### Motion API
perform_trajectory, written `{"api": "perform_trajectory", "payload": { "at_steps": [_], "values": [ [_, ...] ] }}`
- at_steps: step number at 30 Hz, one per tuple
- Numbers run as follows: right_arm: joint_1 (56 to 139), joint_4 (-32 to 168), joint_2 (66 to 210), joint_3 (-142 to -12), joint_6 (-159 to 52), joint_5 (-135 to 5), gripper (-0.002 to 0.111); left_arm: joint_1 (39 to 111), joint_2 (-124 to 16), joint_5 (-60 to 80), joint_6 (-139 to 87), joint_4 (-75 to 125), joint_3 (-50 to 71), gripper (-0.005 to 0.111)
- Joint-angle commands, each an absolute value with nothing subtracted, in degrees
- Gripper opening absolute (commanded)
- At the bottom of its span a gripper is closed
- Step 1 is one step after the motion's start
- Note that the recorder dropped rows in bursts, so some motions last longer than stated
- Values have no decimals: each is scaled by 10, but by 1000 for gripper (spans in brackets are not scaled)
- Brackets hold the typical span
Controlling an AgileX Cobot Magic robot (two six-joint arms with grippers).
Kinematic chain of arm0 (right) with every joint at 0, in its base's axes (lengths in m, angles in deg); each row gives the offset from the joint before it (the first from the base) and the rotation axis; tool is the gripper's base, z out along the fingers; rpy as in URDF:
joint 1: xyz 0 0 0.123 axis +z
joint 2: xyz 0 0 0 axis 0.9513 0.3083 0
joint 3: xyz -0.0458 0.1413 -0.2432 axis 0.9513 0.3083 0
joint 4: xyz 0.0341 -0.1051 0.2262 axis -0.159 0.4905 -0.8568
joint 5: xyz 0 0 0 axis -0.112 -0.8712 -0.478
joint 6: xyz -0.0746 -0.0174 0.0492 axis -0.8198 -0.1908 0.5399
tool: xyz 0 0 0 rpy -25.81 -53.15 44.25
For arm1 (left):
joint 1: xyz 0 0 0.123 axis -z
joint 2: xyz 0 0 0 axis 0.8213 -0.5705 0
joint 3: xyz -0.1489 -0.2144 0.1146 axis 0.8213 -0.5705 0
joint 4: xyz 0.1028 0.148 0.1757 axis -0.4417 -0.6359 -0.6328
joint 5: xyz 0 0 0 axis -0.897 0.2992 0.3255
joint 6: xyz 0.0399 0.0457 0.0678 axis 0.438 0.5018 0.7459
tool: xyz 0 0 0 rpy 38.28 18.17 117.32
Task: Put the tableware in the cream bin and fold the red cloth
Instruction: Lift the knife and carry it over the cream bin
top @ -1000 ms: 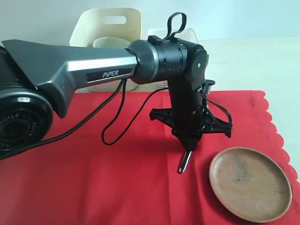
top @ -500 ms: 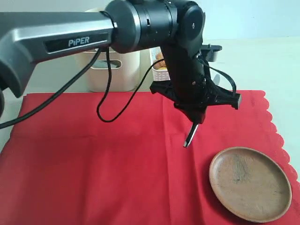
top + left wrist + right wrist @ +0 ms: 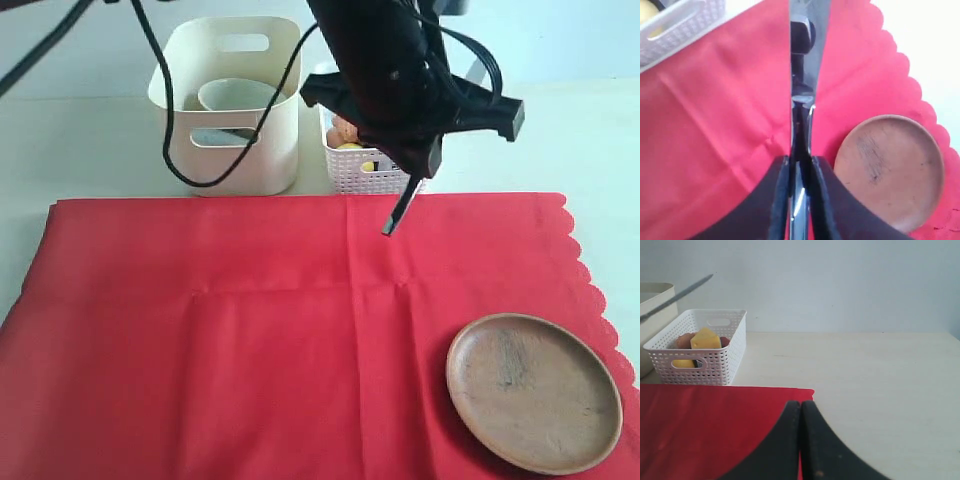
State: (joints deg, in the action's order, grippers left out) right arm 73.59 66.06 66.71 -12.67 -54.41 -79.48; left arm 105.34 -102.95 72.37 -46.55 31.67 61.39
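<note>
My left gripper (image 3: pixel 418 160) is shut on the silver table knife (image 3: pixel 398 212), which hangs slanted high above the red cloth, in front of the white basket. In the left wrist view the knife (image 3: pixel 802 95) runs out from between the fingers (image 3: pixel 781 200). The round brown plate (image 3: pixel 533 390) lies on the cloth at the near right. The cream bin (image 3: pixel 270 150) stands behind the cloth with a pale bowl (image 3: pixel 232 95) inside. My right gripper (image 3: pixel 800 406) is shut on nothing, high above the table; the exterior view does not show it.
A white lattice basket (image 3: pixel 350 170) with food items stands right of the cream bin, also seen in the right wrist view (image 3: pixel 715 362). Bare pale table (image 3: pixel 880 380) stretches beyond the cloth's scalloped right edge.
The left arm has lifted nearly straight up, carrying the knife from just above the cloth beside the plate to high above the cloth. The plate has stayed put.
</note>
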Motion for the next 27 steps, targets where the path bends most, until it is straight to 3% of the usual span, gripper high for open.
{"api": "perform_trajectory", "payload": {
  "at_steps": [1, 27],
  "values": [
    [734, 660, 664, -124, -546, -788, 0, 1037, -999, 722, -464, 306, 613, 0],
    [734, 660, 664, -124, -546, -788, 0, 871, -946, 629, -467, 289, 613, 0]
  ]
}}
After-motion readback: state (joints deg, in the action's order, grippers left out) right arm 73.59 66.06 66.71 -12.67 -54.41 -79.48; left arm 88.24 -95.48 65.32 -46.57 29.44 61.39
